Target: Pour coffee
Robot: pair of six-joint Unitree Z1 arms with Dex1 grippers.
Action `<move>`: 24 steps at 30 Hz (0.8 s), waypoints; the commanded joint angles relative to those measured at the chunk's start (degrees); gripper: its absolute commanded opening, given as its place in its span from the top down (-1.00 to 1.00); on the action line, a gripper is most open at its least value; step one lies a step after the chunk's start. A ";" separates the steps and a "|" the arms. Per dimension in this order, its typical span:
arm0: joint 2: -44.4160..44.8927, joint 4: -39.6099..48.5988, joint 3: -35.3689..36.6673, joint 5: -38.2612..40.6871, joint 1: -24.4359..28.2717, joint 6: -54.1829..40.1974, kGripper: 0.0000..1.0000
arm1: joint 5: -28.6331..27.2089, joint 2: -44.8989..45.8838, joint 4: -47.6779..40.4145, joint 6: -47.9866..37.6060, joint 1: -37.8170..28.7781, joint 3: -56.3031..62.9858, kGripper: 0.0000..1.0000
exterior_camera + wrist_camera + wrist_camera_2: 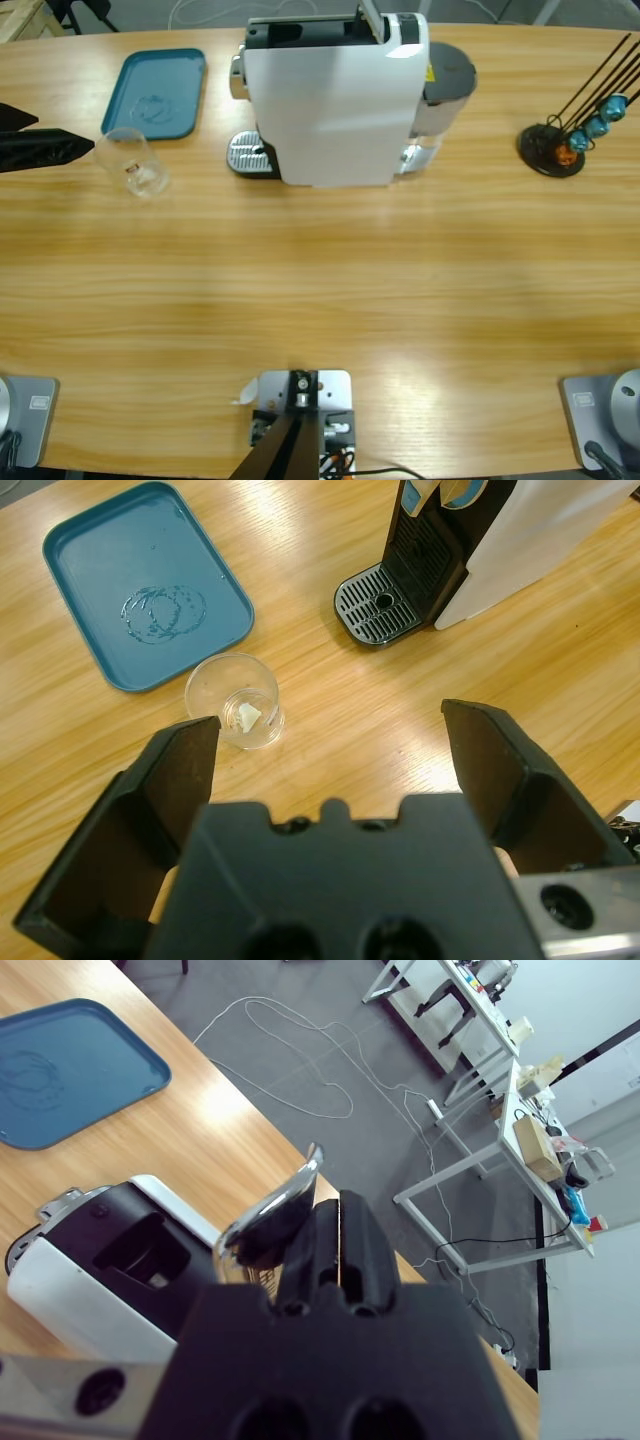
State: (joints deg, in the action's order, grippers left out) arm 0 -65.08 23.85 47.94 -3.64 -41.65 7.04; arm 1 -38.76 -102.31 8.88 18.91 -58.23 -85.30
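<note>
Glass [236, 700] lies ahead of the left gripper [335, 745] and a little off toward its left jaw, standing upright on the table [320, 290], just beside the tray [140, 585] and well apart from the machine's drip grate [378, 605]. In the high view the same glass [135, 160] sits between the tray [155, 92] and the black jaws of the left gripper [45, 145] coming in from the left edge, so this arm is clearly the nearer one. Its jaws stand wide apart, holding nothing and touching nothing. The glass looks empty apart from a small white scrap at its bottom; no coffee shows in it, and only a wet ring marks the tray.

The right gripper [340, 1225] is up at the top of the machine [110, 1270], its jaws pressed together beside the silver lever [275, 1200]; whether they pinch the lever I cannot tell.

The coming move likely turns on closing on the glass and carrying it across to the grate
</note>
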 commanded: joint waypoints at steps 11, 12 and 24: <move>-3.30 0.58 -1.90 0.91 -0.45 -0.36 -0.94 | 2.63 -10.51 -4.62 -3.88 -3.52 4.86 1.00; -3.30 0.58 -1.89 0.91 -0.45 -0.36 -0.94 | 2.63 -10.80 -4.83 -4.11 -3.73 5.09 1.00; -2.74 0.58 -1.92 0.91 -0.45 -0.36 -0.93 | 3.23 -13.25 -6.15 -5.69 -4.36 6.76 1.00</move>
State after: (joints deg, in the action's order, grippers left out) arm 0 -66.71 23.86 47.94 -3.64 -41.65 7.04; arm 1 -38.29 -107.73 2.42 14.76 -59.46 -82.47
